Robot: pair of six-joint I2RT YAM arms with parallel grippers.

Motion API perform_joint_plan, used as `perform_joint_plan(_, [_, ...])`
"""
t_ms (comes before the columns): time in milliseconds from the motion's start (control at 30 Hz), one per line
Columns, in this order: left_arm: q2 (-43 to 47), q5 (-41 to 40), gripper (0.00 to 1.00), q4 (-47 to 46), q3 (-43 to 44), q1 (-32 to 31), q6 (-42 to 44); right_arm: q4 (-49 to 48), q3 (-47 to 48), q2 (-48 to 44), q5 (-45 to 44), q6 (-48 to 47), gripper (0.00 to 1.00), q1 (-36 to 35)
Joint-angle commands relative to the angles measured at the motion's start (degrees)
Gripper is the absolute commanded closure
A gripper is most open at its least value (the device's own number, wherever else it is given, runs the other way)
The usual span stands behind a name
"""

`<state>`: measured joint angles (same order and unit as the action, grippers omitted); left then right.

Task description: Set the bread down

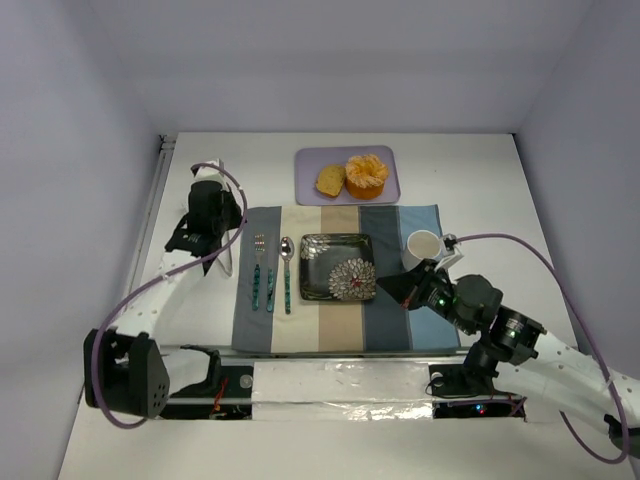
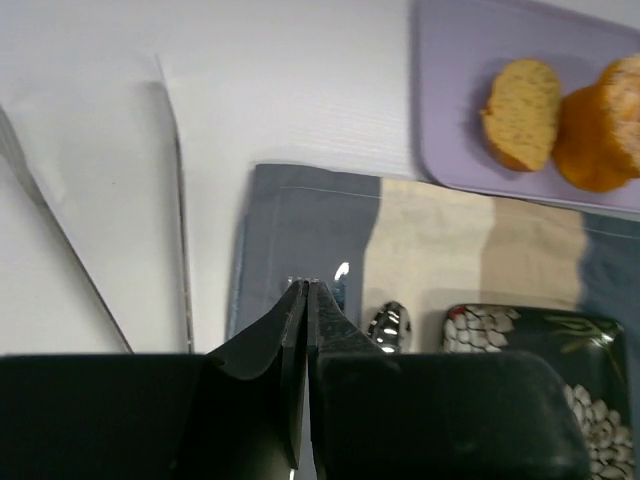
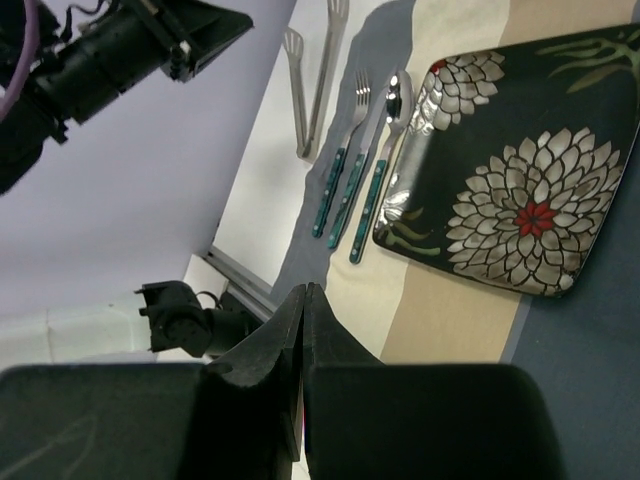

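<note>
The bread (image 1: 329, 181) is a small golden slice lying on a lavender tray (image 1: 310, 160) at the back of the table, next to a round orange muffin (image 1: 367, 175). The left wrist view shows the bread (image 2: 521, 113) at upper right, well beyond my fingertips. My left gripper (image 1: 228, 218) hovers over the placemat's far-left corner, shut with nothing in it (image 2: 305, 286). My right gripper (image 1: 383, 287) hangs beside the dark floral plate's (image 1: 337, 290) right edge, also shut and empty (image 3: 305, 288). The plate (image 3: 520, 150) holds nothing.
A striped placemat (image 1: 340, 330) carries the plate, with a fork (image 1: 258, 270), a second teal-handled utensil (image 1: 271, 285) and a spoon (image 1: 286, 262) to its left. A white cup (image 1: 420, 247) stands at the mat's right. Metal tongs (image 3: 310, 80) lie left of the mat.
</note>
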<state>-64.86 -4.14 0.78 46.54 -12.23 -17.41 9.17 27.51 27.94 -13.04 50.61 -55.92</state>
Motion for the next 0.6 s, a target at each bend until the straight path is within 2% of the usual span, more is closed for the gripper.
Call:
perform_joint_plan(0, [-3.7,-2.3,1.00,-2.7,4.6,1.7,1.2,-5.1,-1.0,1.8,1.3,0.1,1.00,-0.2])
perform_joint_plan(33, [-5.2,-2.3,1.00,-2.5,5.1,2.5,1.2,-5.6,-0.9,2.4,1.7,0.2,1.00,-0.2])
perform_joint_plan(67, [-8.2,-2.9,0.86,-2.4,5.7,2.5,1.3,-5.7,-0.9,2.8,2.0,0.3,1.00,-0.2])
perform_joint_plan(167, [-13.4,-4.0,0.71,-2.4,7.3,3.9,1.9,-6.9,-1.2,4.0,2.9,0.4,1.00,-0.2])
perform_joint_plan(433, [-25.8,-5.5,0.68,-2.9,11.8,8.2,3.8,-6.1,-2.0,3.8,3.3,0.9,0.99,-0.2])
perform_joint_plan(567, [-32.9,-7.1,0.68,-2.8,14.5,8.2,5.9,-6.7,-2.9,3.3,4.0,1.6,0.99,-0.2])
